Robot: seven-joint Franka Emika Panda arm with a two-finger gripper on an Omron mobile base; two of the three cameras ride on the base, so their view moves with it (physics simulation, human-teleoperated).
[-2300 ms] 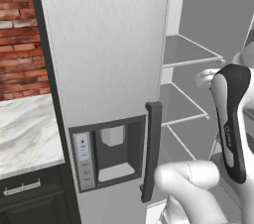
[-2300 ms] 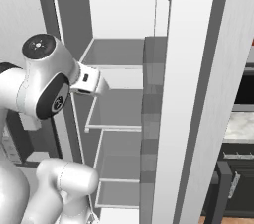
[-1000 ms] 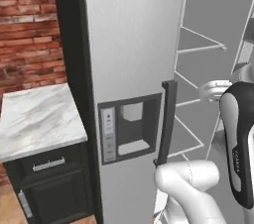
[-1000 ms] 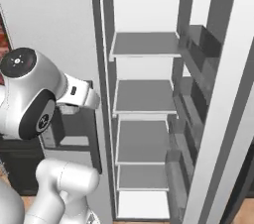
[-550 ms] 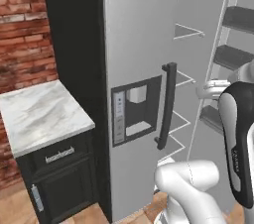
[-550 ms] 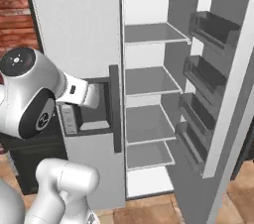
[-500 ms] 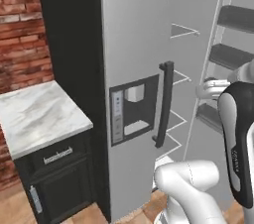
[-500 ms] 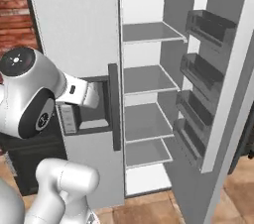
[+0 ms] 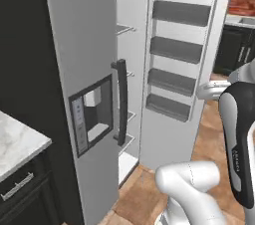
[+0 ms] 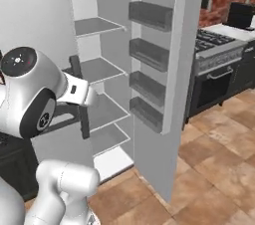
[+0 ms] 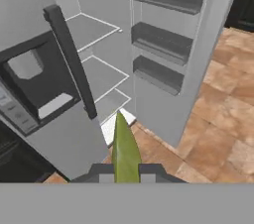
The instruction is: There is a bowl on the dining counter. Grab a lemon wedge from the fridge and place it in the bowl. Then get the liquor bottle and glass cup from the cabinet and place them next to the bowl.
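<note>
- Hand view shows the fingers (image 11: pixel 126 172) clamped on the lemon wedge (image 11: pixel 125 149), so it travels safely.
- Fridge door (image 9: pixel 187 64) hangs open, right side, shelves bare.

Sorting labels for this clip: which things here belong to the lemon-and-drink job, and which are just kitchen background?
Part of the job:
- lemon wedge, yellow-green, clamped in the gripper
- fridge, its right door open, shelves bare

Just there:
- stove
- marble counter
- dark cabinets

a home kitchen, probably: open fridge (image 9: pixel 149 69), stove (image 10: pixel 219 64), marble counter (image 9: pixel 15 144), brick wall (image 10: pixel 219 5)
</note>
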